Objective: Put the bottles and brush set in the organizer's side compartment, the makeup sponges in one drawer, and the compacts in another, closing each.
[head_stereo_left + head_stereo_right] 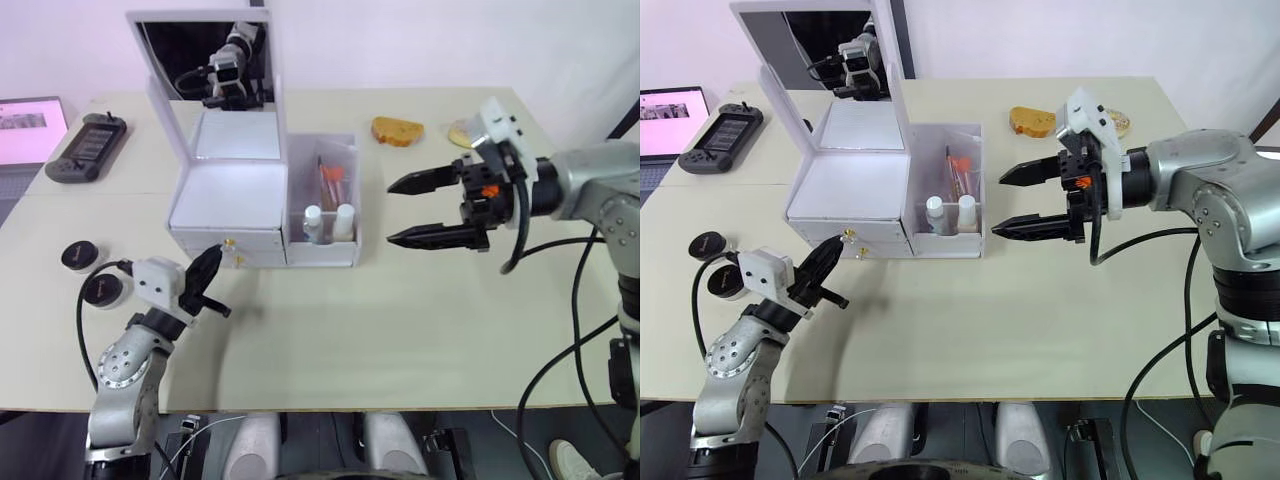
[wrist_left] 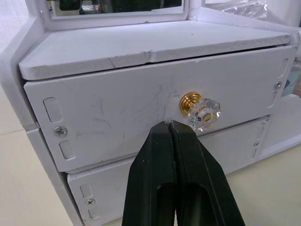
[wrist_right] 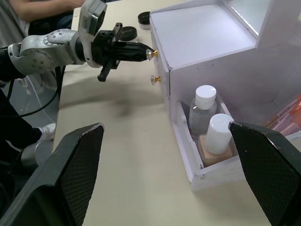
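Presently: organizer (image 1: 228, 205) slightly left of centre at desk's back, both drawers shut; bottles (image 1: 329, 222), brush set (image 1: 331, 182) filed in side compartment (image 1: 322, 240); compacts (image 1: 92, 272) at left edge; left gripper (image 2: 170, 128) pressed together at upper knob (image 2: 200, 109), likely to open drawer; right gripper (image 1: 432, 208) spread, empty

A black handheld console (image 1: 88, 147), a laptop (image 1: 30, 127) and bread (image 1: 397, 131) sit on the table (image 1: 400, 320).

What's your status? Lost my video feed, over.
Left gripper shut, at the top drawer knob. Right gripper open beside the organizer. Bottles in side compartment; compacts on table.
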